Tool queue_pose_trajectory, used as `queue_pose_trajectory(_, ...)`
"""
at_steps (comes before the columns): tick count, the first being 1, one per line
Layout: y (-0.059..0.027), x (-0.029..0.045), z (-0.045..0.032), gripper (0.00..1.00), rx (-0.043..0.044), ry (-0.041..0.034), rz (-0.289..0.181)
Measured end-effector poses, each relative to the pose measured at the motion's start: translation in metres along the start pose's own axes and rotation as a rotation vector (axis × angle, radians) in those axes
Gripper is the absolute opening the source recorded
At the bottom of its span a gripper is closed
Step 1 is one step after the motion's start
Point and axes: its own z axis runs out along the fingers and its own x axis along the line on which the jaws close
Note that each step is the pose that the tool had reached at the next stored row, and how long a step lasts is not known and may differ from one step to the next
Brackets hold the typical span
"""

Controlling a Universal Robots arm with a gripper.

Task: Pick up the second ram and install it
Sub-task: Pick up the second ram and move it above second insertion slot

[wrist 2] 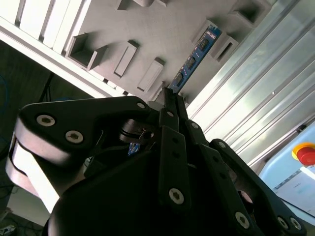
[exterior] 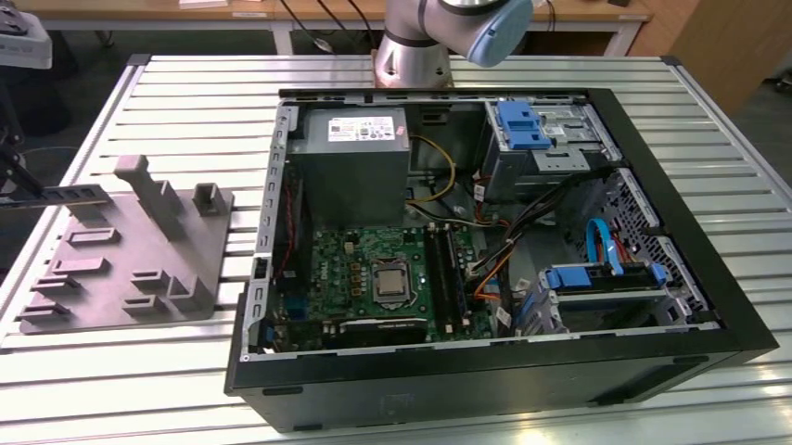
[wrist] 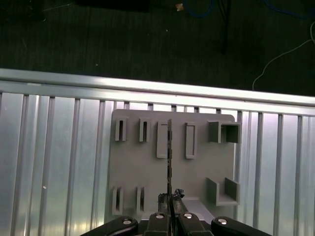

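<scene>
Gripper point(exterior: 18, 185), exterior view: at the far left edge of that view, clamped on one end of the second ram point(exterior: 70, 195). Held about level as a dark strip, free end pointing toward the exterior view's right, over the left edge of a gray holder plate point(exterior: 136, 278). Cannot tell from here whether it is clear of the plate's raised blocks. On the slatted metal table point(exterior: 185, 74), just beside the plate on the exterior view's right: an open black computer case point(exterior: 495, 394), with a green motherboard point(exterior: 340, 264) on its floor, well apart from the strip. Behind the case: the arm's base point(exterior: 415, 56).

Second wrist view: black fingers point(wrist 2: 171, 147) pressed together on the near end of the strip, tips meeting at point(wrist 2: 173, 98). Blue-green board with a row of dark chips point(wrist 2: 193, 60), reaching out past the tips. Behind it, the gray plate point(wrist 2: 162, 24) with its rectangular pockets, then bright table slats point(wrist 2: 256, 98). Farther off, a red button point(wrist 2: 306, 153) on a yellow base.

First wrist view: fingertips point(wrist: 171, 200) shut on the strip, seen edge-on as a thin dark line point(wrist: 170, 157) running out across the middle of the plate point(wrist: 197, 172), between two of its slots. Table slats point(wrist: 49, 147) on both sides, dark floor with cables point(wrist: 275, 54) beyond the table's edge.
</scene>
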Motion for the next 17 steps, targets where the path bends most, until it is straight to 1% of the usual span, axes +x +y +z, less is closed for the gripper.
queue_pose_trajectory(3,0.0001,-0.0004,-0.0038,0.13,0.0002,-0.0020,0.000)
queue_pose_trajectory(6,0.0002,-0.0007,-0.0064,0.13,0.0003,-0.0018,0.000)
queue_pose_trajectory(7,0.0001,-0.0008,-0.0065,0.13,0.0002,0.0021,0.000)
queue_pose_trajectory(8,0.0001,-0.0009,-0.0066,0.13,-0.0004,0.0121,0.000)
queue_pose_trajectory(10,0.0001,-0.0013,-0.0067,0.13,-0.0023,0.0458,0.001)
queue_pose_trajectory(11,0.0001,-0.0014,-0.0066,0.13,-0.0028,0.0593,0.002)
queue_pose_trajectory(12,0.0001,-0.0015,-0.0066,0.13,-0.0032,0.0669,0.002)
queue_pose_trajectory(13,0.0000,-0.0015,-0.0067,0.13,-0.0032,0.0682,0.002)
queue_pose_trajectory(15,0.0000,-0.0017,-0.0085,0.13,-0.0035,0.0685,0.002)
queue_pose_trajectory(17,0.0002,-0.0023,-0.0133,0.13,-0.0033,0.0684,0.002)
